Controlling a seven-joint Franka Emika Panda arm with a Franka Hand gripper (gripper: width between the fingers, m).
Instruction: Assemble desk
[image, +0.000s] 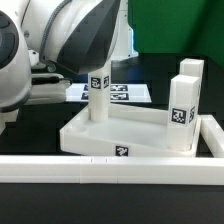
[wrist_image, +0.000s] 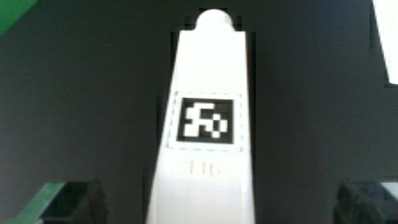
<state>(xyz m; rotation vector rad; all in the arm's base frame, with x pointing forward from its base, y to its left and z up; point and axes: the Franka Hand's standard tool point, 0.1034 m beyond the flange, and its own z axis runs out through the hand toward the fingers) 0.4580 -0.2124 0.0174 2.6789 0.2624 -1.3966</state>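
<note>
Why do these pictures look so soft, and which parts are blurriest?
In the exterior view, the arm close to the camera is a big unfocused blur, while the desk top and its tags read fairly clearly. In the wrist view, the leg glares bright white against a dark background, its tag soft-edged, and the open pincer's fingertips are dim and fuzzy.

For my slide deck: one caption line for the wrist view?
Open gripper straddling a flat-lying tagged desk leg, fingers clear on either side.
</note>
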